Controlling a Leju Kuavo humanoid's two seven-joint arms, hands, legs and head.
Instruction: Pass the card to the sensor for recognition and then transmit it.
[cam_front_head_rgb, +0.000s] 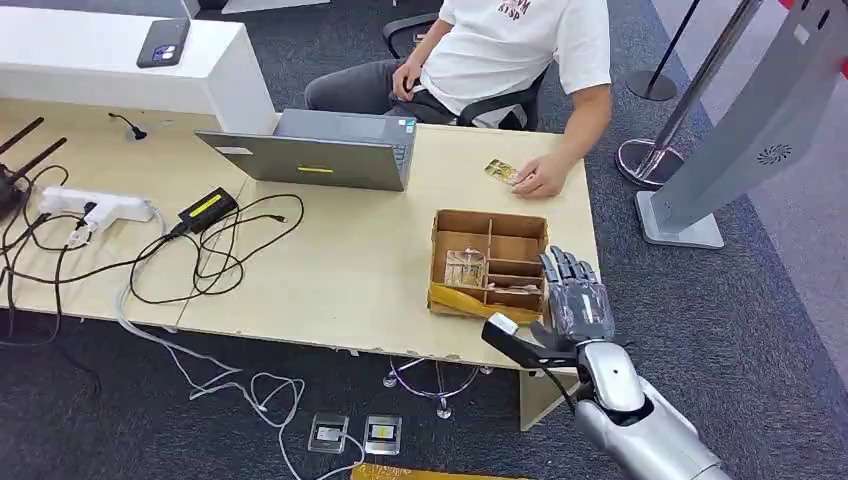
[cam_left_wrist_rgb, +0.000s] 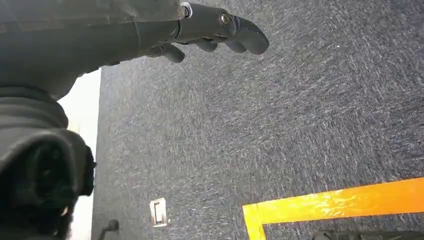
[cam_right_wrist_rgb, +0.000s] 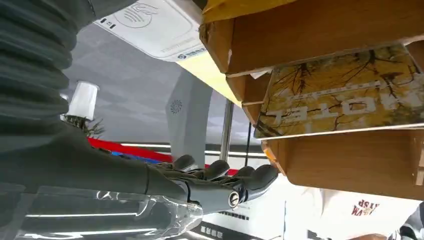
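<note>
A cardboard box (cam_front_head_rgb: 489, 222) with several compartments stands near the table's front right corner. A yellow patterned card (cam_front_head_rgb: 465, 268) lies in one compartment; the right wrist view shows it close up as the card (cam_right_wrist_rgb: 345, 95) between the box's wooden dividers (cam_right_wrist_rgb: 320, 30). My right hand (cam_front_head_rgb: 575, 295) hovers just right of the box, fingers stretched out and apart, holding nothing; it appears as the hand (cam_right_wrist_rgb: 220, 182) in its wrist view. A white card reader (cam_right_wrist_rgb: 150, 22) with a contactless mark lies beside the box. My left hand (cam_left_wrist_rgb: 215, 30) hangs over the carpet, fingers loose and empty.
A person in a white shirt (cam_front_head_rgb: 520, 50) sits at the far side, a hand (cam_front_head_rgb: 545, 178) resting by a second gold card (cam_front_head_rgb: 500, 170). A grey laptop (cam_front_head_rgb: 320, 150), a power strip (cam_front_head_rgb: 95, 205) and tangled cables (cam_front_head_rgb: 215, 255) cover the left. A grey kiosk stand (cam_front_head_rgb: 740, 130) rises at right.
</note>
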